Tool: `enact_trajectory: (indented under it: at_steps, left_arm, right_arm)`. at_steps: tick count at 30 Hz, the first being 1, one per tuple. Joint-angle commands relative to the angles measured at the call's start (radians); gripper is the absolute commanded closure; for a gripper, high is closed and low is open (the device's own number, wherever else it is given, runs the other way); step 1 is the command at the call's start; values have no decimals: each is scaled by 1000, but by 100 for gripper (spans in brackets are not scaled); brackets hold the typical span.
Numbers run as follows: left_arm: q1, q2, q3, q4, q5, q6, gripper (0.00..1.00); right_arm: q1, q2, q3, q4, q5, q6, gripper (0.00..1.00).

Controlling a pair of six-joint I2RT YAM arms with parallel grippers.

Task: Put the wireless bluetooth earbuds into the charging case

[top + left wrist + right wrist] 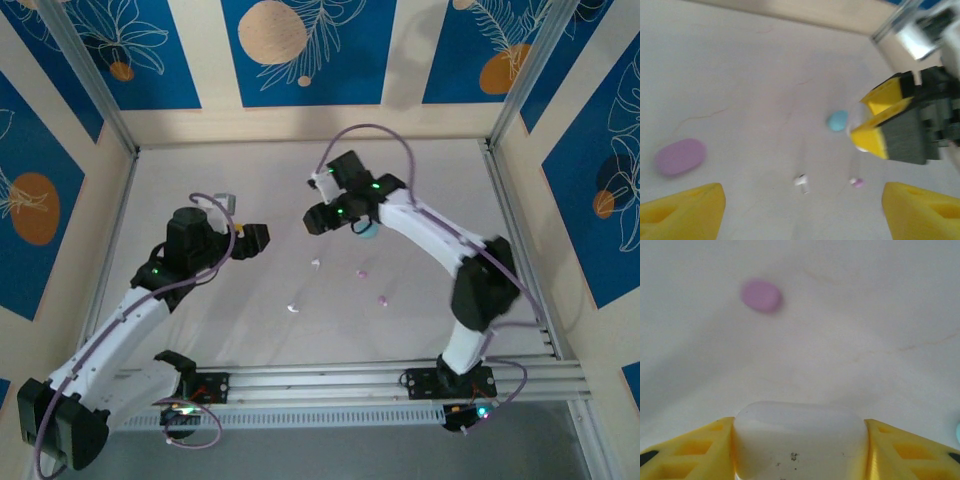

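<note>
Squeezed between the yellow fingers of the right claw (pixel 800 429) is a white case (pixel 799 450), very close up. The fingers press on its two sides, so the claw is partly closed and has a firm hold of it. I think it grips the case so that it does not slide when buds go in. I cannot tell if the lid is open.

Ahead of the right claw, well apart, a pink case (pixel 761 295) lies on the tabletop (pixel 865 315). A teal case (pixel 837 120) lies just beside this claw.

The left claw (pixel 250 240) is wide open and holds nothing. Below it, between its fingers (pixel 685 212), lies a white earbud (pixel 801 182). A pink earbud (pixel 857 182) lies near that one, on the side toward the right claw. I think the left claw is open like that so it can come down on a small bud. Every earbud I can see lies loose on the tabletop, not in a case.
</note>
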Motion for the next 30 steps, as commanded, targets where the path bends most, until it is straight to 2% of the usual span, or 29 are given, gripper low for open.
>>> enact_trajectory:
  at_steps: [1,4,7,11,18,21,30]
  left_arm:
    - [8,-30,-71,233,107,-116,20]
    - [8,-20,-70,231,98,-131,22]
    - [7,-6,-55,183,93,-128,22]
    - [8,-8,-59,165,76,-121,23]
    - [8,-37,-58,107,4,-116,23]
    - [8,-50,-63,100,-10,-117,22]
    - [8,-61,-63,91,-27,-100,21]
  right_arm:
    - [-49,-82,-82,45,-100,214,49]
    - [-57,-101,-88,-141,27,358,49]
    - [-9,-133,-165,-205,35,463,49]
    - [114,-139,-250,-223,101,588,49]
    - [225,-46,-333,-216,163,764,49]
    - [242,13,-338,-238,207,816,50]
    - [256,96,-399,-131,187,919,48]
